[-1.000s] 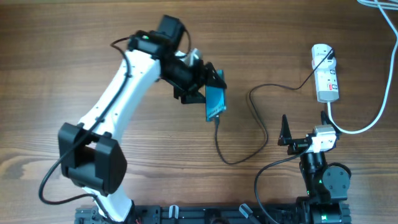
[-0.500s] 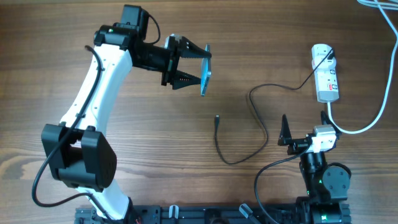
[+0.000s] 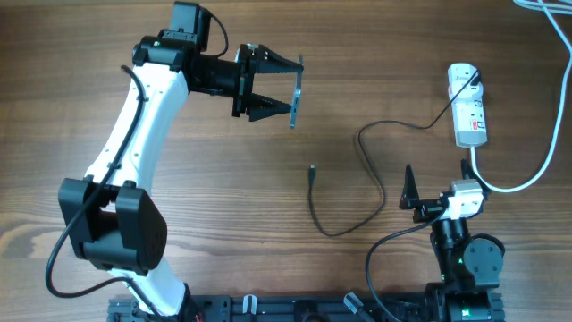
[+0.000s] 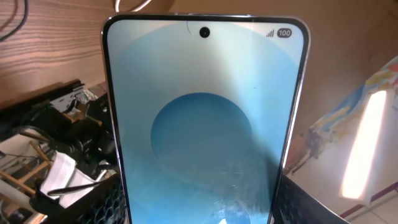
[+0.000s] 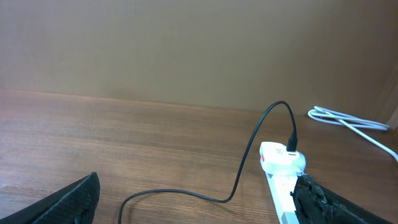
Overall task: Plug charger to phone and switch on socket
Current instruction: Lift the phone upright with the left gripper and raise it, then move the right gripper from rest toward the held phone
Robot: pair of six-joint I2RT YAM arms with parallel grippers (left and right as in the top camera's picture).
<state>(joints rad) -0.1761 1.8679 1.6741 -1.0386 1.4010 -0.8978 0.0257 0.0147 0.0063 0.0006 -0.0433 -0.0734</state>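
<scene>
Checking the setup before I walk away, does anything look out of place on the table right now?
Yes. The phone is not lying flat: the left gripper holds it on edge, well away from the charger plug, which lies loose on the table, not connected. Nothing looks spilled or damaged.

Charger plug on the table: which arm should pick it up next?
Right. The right gripper is open and empty, free to take the charger plug; the left gripper is occupied holding the phone.

On the phone I read one number — "100", in a small grey badge at the screen's top corner, beside the signal bars. The red marks on the power strip — too small for me to read.
</scene>
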